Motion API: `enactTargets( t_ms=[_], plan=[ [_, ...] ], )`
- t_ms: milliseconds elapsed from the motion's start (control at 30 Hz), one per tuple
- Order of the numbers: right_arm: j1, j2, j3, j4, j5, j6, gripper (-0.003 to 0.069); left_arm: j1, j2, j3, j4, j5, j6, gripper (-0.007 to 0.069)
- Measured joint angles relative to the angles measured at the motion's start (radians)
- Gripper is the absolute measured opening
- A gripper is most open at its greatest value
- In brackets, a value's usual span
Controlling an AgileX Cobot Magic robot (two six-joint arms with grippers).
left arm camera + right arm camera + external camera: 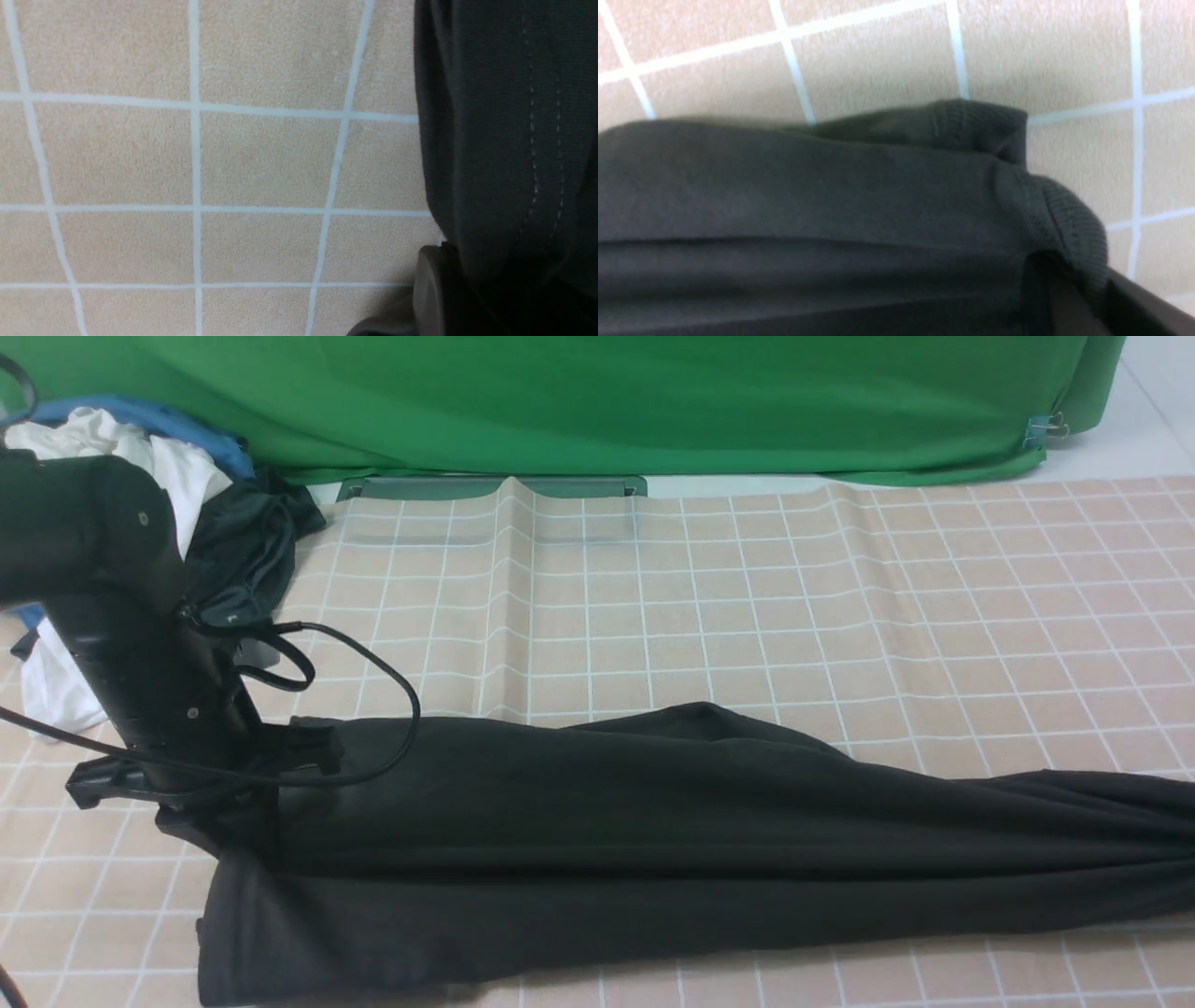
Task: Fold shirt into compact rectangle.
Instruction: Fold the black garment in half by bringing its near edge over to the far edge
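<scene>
Shirt: black shirt (653,831) is laid out long and narrow across the near part of the checked tablecloth (747,597), with lengthwise folds; its right end is cut off at the frame edge.
Shirt hem: a double-stitched hem (532,140) is seen in the left wrist view, lying over the tablecloth squares.
Shirt collar: the ribbed collar (1064,219) is seen in the right wrist view, raised a little off the tablecloth.
Left gripper: left gripper (219,803) is lowered to the tablecloth's near-left part and is clenched on the shirt's left end; one finger (427,289) is seen with cloth running in beside it.
Right gripper: right gripper (1083,303) is out of the front view; the collar is draped over it and it seems to be clamped on the cloth, though only a dark edge of it is shown.
Left arm: the black left arm (112,607) stands over the tablecloth's left side, with a looped cable (392,672) hanging off it.
Clothes pile: a white garment (177,467), blue garment (140,415) and dark garment (243,551) are heaped at the tablecloth's far-left corner.
Backdrop: green backdrop (607,401) is hung beyond the tablecloth's far edge.
</scene>
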Motion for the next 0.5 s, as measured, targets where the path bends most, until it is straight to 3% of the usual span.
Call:
enactTargets(
  t_ms=[233, 333, 500],
  plan=[
    [0.000, 0.036, 0.004, -0.009, -0.103, -0.003, 0.0057, 0.001, 0.004, 0.002, -0.036, -0.012, 0.042, 0.0039],
    [0.000, 0.066, 0.004, -0.016, -0.115, -0.007, 0.0103, 0.001, 0.005, 0.003, -0.036, -0.014, 0.042, 0.0058],
    [-0.002, 0.080, -0.007, -0.056, -0.139, -0.018, 0.0358, 0.009, 0.005, -0.014, 0.011, 0.004, 0.015, 0.0174]
  ],
)
